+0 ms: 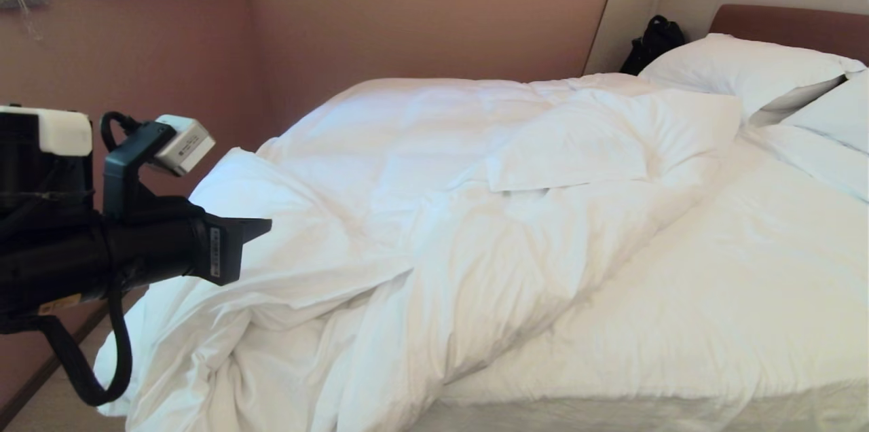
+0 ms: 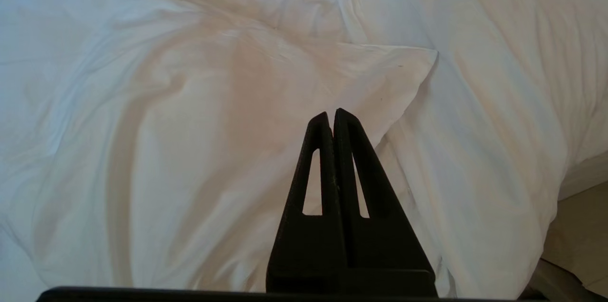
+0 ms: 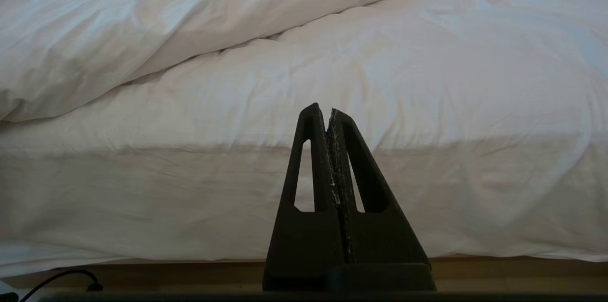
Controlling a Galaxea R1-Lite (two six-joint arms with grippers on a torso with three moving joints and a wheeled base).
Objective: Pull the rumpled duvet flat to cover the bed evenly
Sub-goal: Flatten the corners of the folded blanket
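The duvet (image 1: 421,214) is seen bunched across the left and centre of the head view, heaped in thick folds with one flap turned back near the middle of the frame. Its lower left part spills over the corner of the bed (image 1: 713,405) toward the floor. The right half of the mattress is left uncovered, and only smooth white sheet is shown there. Two white pillows (image 1: 747,68) are placed at the upper right, against the brown headboard (image 1: 794,28). A black bag (image 1: 653,43) is seen beside the pillows, at the edge of the beige surround.

The left gripper (image 1: 261,227) is held at the left edge of the head view, pointing toward the raised folds of the duvet at the near left corner. In the left wrist view the left gripper's fingers (image 2: 320,150) are pressed together with nothing between them, and a turned-over corner of the duvet is shown just beyond their tips.

The right gripper (image 3: 327,111) is shown only in its own wrist view, low in front of the side of the bed. Its fingers (image 3: 311,150) are likewise closed on nothing.
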